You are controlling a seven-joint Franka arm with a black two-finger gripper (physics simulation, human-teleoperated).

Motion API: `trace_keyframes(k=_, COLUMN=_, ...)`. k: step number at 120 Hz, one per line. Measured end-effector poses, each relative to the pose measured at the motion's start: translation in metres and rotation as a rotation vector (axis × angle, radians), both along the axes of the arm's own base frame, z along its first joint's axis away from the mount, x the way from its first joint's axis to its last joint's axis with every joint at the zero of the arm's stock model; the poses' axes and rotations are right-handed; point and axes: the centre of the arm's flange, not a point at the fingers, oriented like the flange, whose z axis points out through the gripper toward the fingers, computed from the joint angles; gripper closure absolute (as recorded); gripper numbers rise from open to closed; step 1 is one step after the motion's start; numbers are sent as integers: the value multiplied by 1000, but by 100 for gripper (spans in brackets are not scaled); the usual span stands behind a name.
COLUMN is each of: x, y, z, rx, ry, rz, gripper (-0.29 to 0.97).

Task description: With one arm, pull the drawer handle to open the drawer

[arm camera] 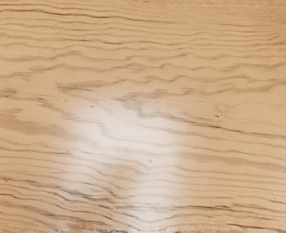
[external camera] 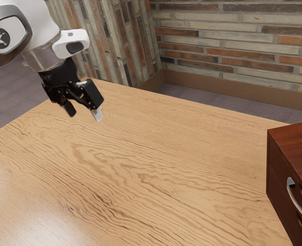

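Nothing has been opened yet. The gripper (external camera: 84,113) hangs above the wooden table (external camera: 141,169), well apart from the drawer cabinet (external camera: 294,164), with the whole tabletop between the two. Its two black fingers are spread, with nothing between them.

The reddish-brown cabinet itself sits at the table's edge and is cut off by the edge of the exterior view. The curved silver drawer handle (external camera: 298,200) is on the cabinet's front face, and the drawer front looks flush with the cabinet, so I judge it closed. That leaves the whole job: crossing to the cabinet, closing on the handle, and pulling.

The count is one arm, one gripper, one cabinet and one handle plainly seen. Whether a second handle sits lower on the cabinet I cannot tell. The wrist view shows bare table grain (arm camera: 143,73) under the hand.
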Motion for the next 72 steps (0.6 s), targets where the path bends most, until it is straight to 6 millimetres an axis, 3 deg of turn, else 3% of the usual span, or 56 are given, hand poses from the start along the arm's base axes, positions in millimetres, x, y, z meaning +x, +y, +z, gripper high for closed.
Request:
trace_keyframes(k=20, x=-19, y=-21, z=-4, rx=-37, ry=46, rz=-56, gripper=0)
trace_keyframes(k=30, x=-24, y=-33, z=-21, rx=-23, ry=82, rz=-89, gripper=0)
trace_keyframes(k=41, x=-43, y=-55, z=-44, rx=13, ry=82, rz=-160, gripper=0)
trace_keyframes(k=52, x=-70, y=-105, z=-64, rx=36, ry=117, rz=-292, gripper=0)
trace_keyframes(k=65, x=-114, y=-176, z=-51, rx=51, ry=69, rz=-589, gripper=0)
trace_keyframes(k=72, x=-146, y=-204, z=-59, rx=83, ry=73, rz=-756, gripper=0)
